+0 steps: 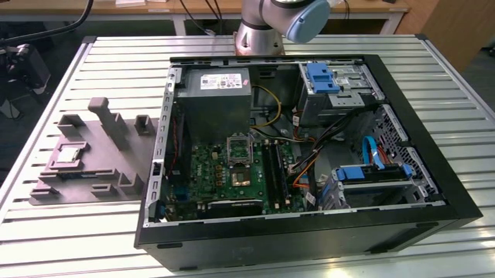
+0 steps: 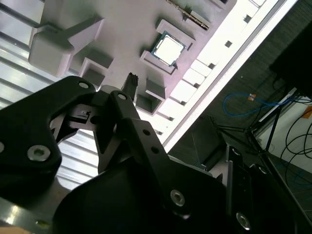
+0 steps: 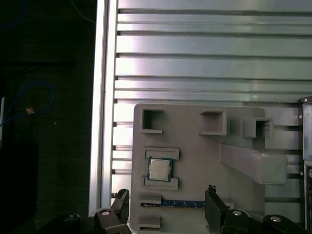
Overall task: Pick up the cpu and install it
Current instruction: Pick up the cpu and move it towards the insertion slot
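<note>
- No words, numbers or signs can be read in any view, except "DELL" on the green motherboard in the exterior view.
- In the exterior view, a white label [image 1: 225, 81] lies on the grey box [image 1: 213, 113] inside the open computer case [image 1: 309, 240]. Its dark print is too small to make out.
- In both wrist views, the cpu [image 3: 158, 169] [image 2: 169, 48] has a pale silvery top. Any print on it is too small to tell.

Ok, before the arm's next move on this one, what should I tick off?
1. cpu lying flat in its recess on the grey holder tray: ok.
2. gripper open, holding nothing: ok.
3. Gripper apart from the cpu, not touching it: ok.
4. motherboard socket uncovered, no chip in it: ok.
5. Socket contacts undamaged: cannot tell.
</note>
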